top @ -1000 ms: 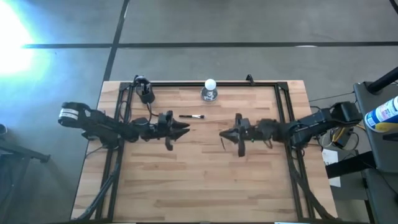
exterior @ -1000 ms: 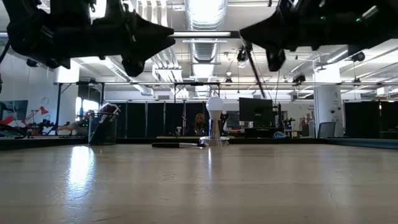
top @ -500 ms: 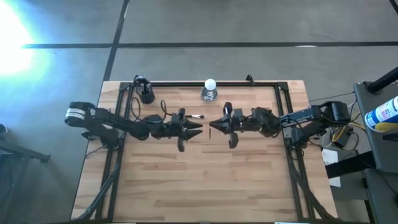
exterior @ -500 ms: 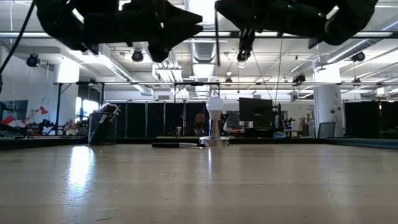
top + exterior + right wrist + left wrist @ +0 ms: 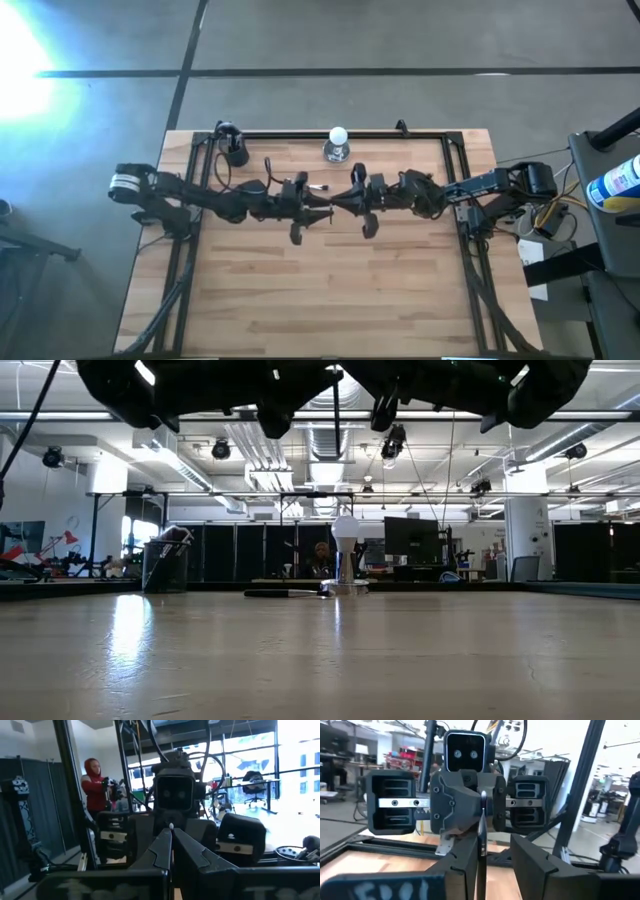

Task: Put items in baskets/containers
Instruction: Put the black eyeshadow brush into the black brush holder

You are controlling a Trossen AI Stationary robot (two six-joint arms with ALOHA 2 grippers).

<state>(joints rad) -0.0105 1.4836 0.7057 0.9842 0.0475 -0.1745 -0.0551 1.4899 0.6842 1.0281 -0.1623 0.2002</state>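
Note:
My right gripper [image 5: 340, 203] is shut on a thin dark brush [image 5: 482, 837] high over the table's middle. My left gripper [image 5: 322, 204] faces it tip to tip and is open, a finger on either side of that brush [image 5: 336, 410]; whether they touch it I cannot tell. A second brush [image 5: 316, 187] lies flat on the table just beyond the grippers. The black cup [image 5: 235, 152] stands at the far left corner with several brushes leaning inside it. My right gripper pinches the brush between its two shut fingers [image 5: 162, 850], close to the brush's upper end; the pale tip [image 5: 171, 826] pokes out just above them. The fingers come in level from the table's right, across the brush. It hangs upright below them, clear of the table.
A white ball on a silvery base [image 5: 338, 146] stands at the far edge's middle, close behind the grippers. A black frame [image 5: 300, 135] runs along the far and side edges. The near half of the table [image 5: 320, 300] is bare wood. A person in red [image 5: 95, 787] stands beyond the table.
Both arms have reached toward the table's middle: the left gripper moved right, and the right gripper moved left and slightly toward the far edge, carrying the brush. The wide gap between them has closed, so their tips now meet around the brush.

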